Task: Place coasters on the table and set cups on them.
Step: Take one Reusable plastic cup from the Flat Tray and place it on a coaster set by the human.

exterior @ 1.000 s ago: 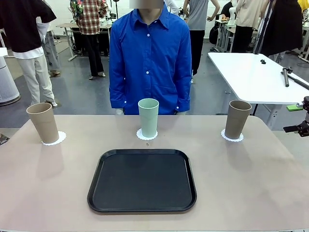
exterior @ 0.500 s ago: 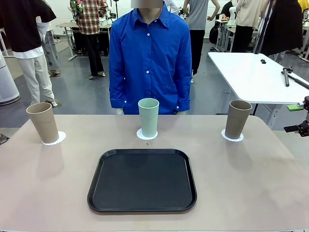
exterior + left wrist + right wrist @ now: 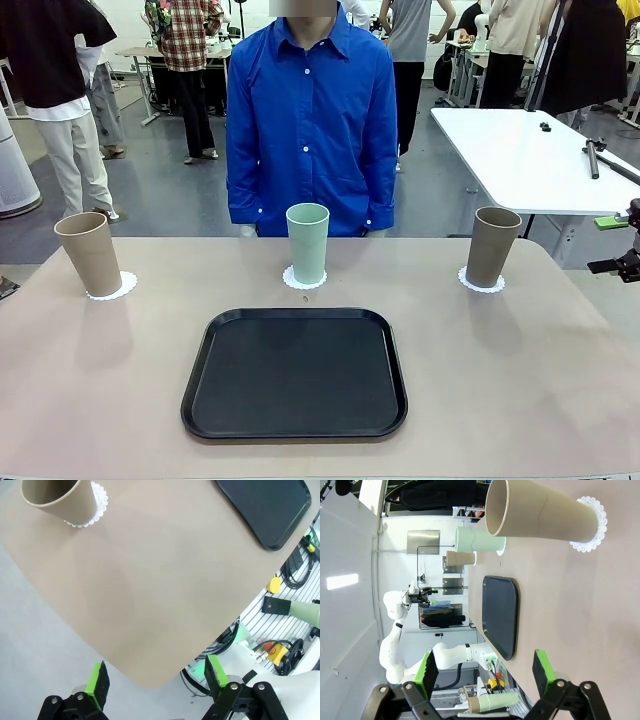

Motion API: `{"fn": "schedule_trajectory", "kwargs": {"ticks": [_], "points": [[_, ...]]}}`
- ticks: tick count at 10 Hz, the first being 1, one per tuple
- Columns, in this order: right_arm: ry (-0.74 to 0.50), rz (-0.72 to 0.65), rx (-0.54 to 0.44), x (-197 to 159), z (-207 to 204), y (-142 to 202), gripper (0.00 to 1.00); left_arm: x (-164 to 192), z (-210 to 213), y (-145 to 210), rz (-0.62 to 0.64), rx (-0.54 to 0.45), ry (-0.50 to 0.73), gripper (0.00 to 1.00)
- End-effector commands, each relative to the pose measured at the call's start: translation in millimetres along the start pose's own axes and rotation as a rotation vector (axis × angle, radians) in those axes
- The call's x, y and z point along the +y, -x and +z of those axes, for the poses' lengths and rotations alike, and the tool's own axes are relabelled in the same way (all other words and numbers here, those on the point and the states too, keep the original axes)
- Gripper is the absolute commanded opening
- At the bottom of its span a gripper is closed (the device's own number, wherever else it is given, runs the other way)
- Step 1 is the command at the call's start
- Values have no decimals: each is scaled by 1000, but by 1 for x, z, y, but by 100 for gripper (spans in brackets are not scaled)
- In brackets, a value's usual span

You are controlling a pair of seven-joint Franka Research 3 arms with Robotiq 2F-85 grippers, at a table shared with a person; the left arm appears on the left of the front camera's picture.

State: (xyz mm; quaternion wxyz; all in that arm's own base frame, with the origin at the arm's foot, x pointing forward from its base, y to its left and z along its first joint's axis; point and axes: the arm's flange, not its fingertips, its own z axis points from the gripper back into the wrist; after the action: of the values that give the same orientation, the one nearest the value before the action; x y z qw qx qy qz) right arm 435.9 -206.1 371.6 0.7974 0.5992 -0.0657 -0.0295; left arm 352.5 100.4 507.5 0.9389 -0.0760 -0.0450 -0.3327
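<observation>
Three cups stand upright on the table [image 3: 120,400], each on its own coaster, so three coasters in all. In the front view the left tan cup [image 3: 89,254] sits at the left edge of the frame on a coaster [image 3: 120,288]; the mint cup [image 3: 307,243] stands at upper centre on a coaster [image 3: 300,281]; the right tan cup [image 3: 493,246] is at the right on a coaster [image 3: 475,284]. The cups are well apart from one another, in a row along the far side. One black tray [image 3: 294,373] lies in the lower centre of the frame, just below the mint cup and apart from it; it holds nothing. One person in a blue shirt [image 3: 310,120] stands at top centre behind the mint cup, arms down at the sides. A white table [image 3: 530,160] stands at the upper right, beyond the right tan cup. In the left wrist view the left gripper [image 3: 156,682] is at the bottom of the frame, jaws spread wide with nothing between them, hanging off the table's corner; a tan cup on its coaster is in the upper left there and a tray corner in the upper right. In the right wrist view the right gripper [image 3: 484,672] is at the bottom, jaws likewise released and holding nothing, with a tan cup lying across the top of the frame.
</observation>
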Motion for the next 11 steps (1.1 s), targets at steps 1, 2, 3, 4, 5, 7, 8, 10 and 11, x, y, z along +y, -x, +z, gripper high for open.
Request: {"fn": "schedule_trajectory", "kwargs": {"ticks": [1, 2, 3, 4, 5, 7, 8, 10, 11], "points": [[-1, 0, 0, 0, 1, 1, 100, 18, 5, -7, -20, 11, -2, 100], [-1, 0, 0, 0, 1, 1, 100, 0, 0, 0, 0, 0, 0, 100], [-1, 0, 0, 0, 1, 1, 100, 22, 0, 13, 39, -210, 112, 100], [-1, 0, 0, 0, 1, 1, 100, 50, 13, 23, 97, -388, 184, 100], [-1, 0, 0, 0, 1, 1, 100, 70, 19, 43, 159, -525, 250, 100], [-1, 0, 0, 0, 1, 1, 100, 109, 17, 87, 267, -669, 450, 100], [-1, 0, 0, 0, 1, 1, 100, 131, 11, 105, 299, -674, 563, 100], [-1, 0, 0, 0, 1, 1, 100, 163, -5, 140, 305, -680, 786, 100], [-1, 0, 0, 0, 1, 1, 100, 177, -8, 152, 287, -643, 847, 100]]}}
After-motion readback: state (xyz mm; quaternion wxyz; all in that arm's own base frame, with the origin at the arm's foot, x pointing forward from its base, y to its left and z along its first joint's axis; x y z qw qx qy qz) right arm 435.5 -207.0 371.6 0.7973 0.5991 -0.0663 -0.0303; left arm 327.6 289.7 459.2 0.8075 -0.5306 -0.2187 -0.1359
